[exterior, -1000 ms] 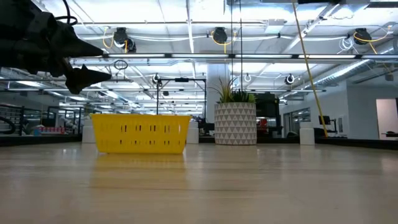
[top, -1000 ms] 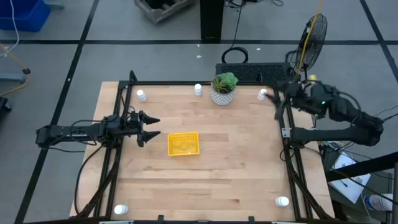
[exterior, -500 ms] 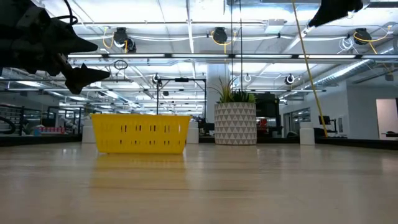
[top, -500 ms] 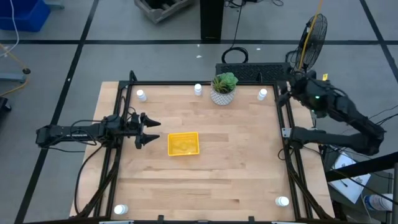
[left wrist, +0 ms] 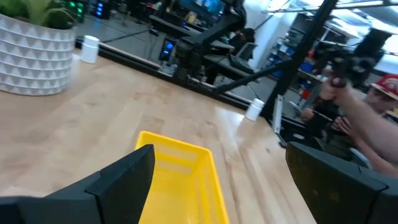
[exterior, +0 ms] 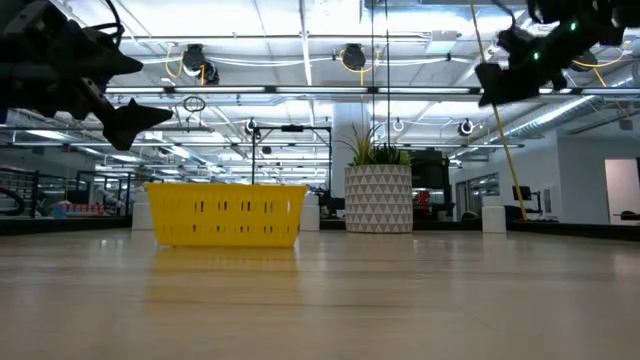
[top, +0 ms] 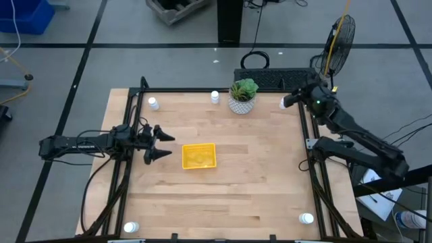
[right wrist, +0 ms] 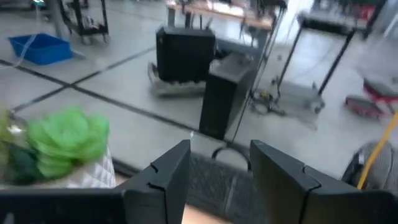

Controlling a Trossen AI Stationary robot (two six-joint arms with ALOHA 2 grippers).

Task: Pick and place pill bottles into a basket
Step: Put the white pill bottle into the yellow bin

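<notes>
Counter (top: 256, 182): nothing moved yet.
Basket (top: 199, 155): empty, mid-counter.
Right hand (top: 291, 100): partly open, empty, over the far-right bottle.
Left hand (top: 159, 144): spread, empty, beside basket.
Pill bottles (top: 153, 103): five remain at the counter's edges.

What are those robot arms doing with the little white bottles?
They are meant to put the pill bottles into the yellow basket, but the basket holds none yet. The left gripper hangs open beside the basket, holding nothing. The right gripper is partly open, up by a bottle at the table's far right corner; whether it holds that bottle is unclear. Other bottles stand along the far edge and at the near corners.
</notes>
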